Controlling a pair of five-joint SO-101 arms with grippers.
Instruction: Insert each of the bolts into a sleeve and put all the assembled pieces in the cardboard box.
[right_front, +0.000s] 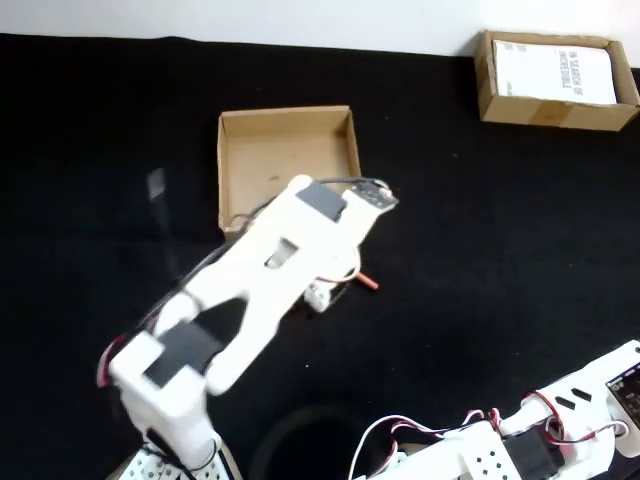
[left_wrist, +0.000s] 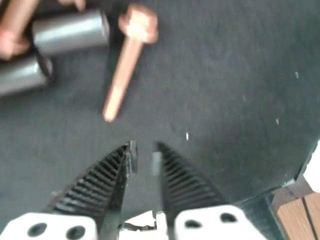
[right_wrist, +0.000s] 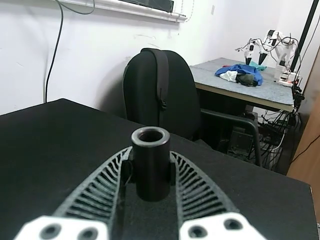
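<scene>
Right gripper (right_wrist: 150, 157) clamped on upright dark sleeve (right_wrist: 150, 172). Left gripper (left_wrist: 143, 150) narrowly parted, empty, just short of copper bolt (left_wrist: 127, 65) lying beside two grey sleeves (left_wrist: 70, 30). Bolt on black table (right_front: 480, 250), five o'clock from cardboard box (right_front: 285, 160).

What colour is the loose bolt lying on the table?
Coppery orange; the bolt shows best in the left wrist view.
</scene>
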